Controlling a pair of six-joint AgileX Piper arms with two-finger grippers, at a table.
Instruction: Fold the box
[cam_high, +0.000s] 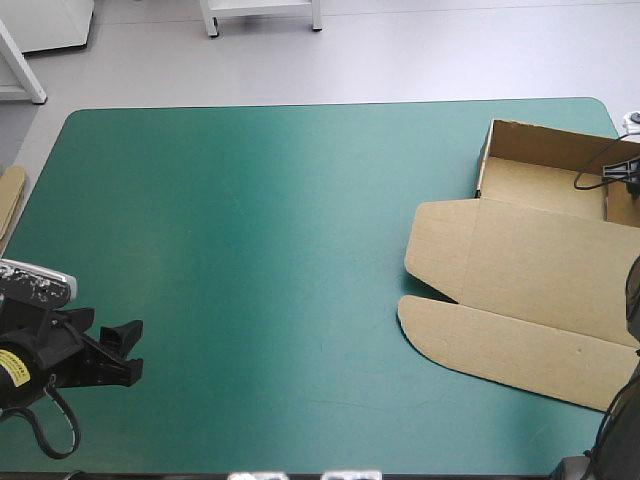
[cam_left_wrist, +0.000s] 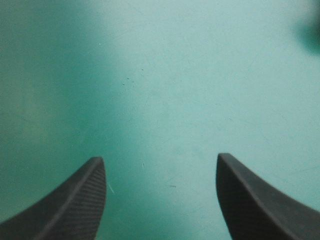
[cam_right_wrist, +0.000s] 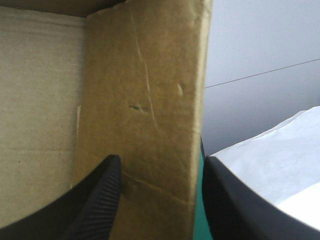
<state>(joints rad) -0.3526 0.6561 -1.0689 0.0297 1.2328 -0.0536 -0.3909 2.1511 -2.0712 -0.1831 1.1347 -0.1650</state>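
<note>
Two views out of three have the box (cam_high: 540, 270) in them. From up high it sits at the table's (cam_high: 250, 250) right side, way over by the far right corner: an open tray (cam_high: 545, 190) with its walls up, and the lid (cam_high: 520, 300) lying flat on the teal-green cover toward the near edge. The left gripper (cam_high: 125, 345) is off at the near left corner, well apart from the box. A bit of spare board (cam_high: 10, 200) pokes in at the table's left edge.

The left wrist view is just bare cover (cam_left_wrist: 175, 75), with the left gripper's (cam_left_wrist: 160, 160) black fingers spread wide and nothing between them.

The right wrist view gets what the high view can't. The right gripper (cam_right_wrist: 161, 162) is astride one tray wall (cam_right_wrist: 145, 100), one finger inside the tray over the floor (cam_right_wrist: 40, 100), the other outside. Fingers apart, with a sliver of cover showing beside the outer one, so not pinching. The wall has a few scuffs and creases.
</note>
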